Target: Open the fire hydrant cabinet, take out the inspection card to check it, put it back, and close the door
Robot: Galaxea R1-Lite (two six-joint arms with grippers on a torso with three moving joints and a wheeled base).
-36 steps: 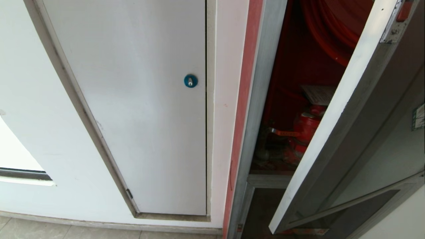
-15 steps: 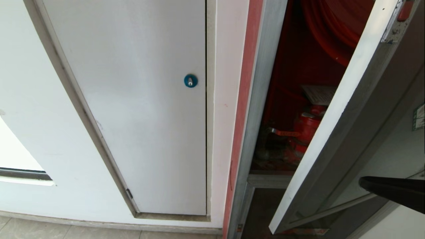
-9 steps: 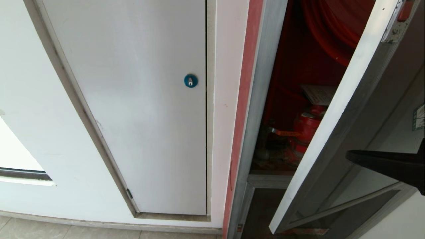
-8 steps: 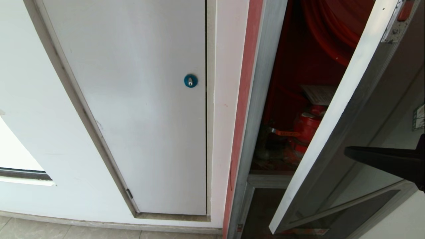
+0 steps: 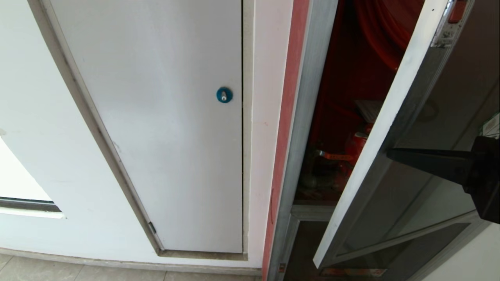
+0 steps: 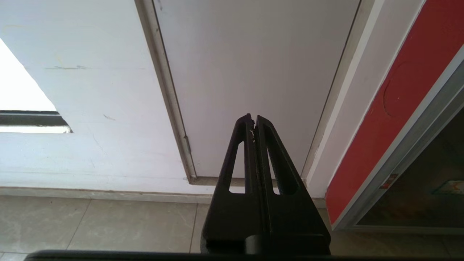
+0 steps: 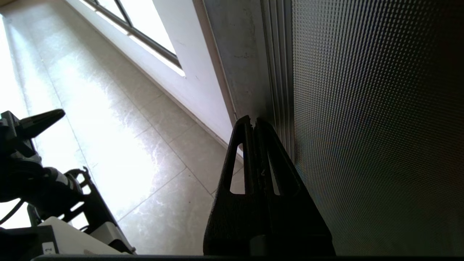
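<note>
- Nearest, the right gripper (image 5: 390,153) reaches in from the right of the head view, its black fingers (image 7: 243,145) pressed together with nothing between them; the tip lies against the outer face of the door (image 5: 425,128), at the silver frame beside the dark glass.
- The left gripper (image 6: 253,121) hangs low before the white door (image 6: 253,72), fingers pressed together and empty, above the tiled floor (image 6: 101,224).
- Next, the door stands ajar, its free edge swung out toward the camera and its red latch (image 5: 457,6) at the top of that edge; a sticker (image 5: 491,127) shows on the glass near the right border.
- Behind the gap, the cabinet (image 5: 308,97) shows its red interior, with the red valve (image 5: 357,142) low down and the hose reel (image 5: 384,27) above.
- The card (image 5: 369,109) rests inside above the valve, partly hidden by the door edge.
- Farthest left, the white door carries a blue lock (image 5: 224,95).
</note>
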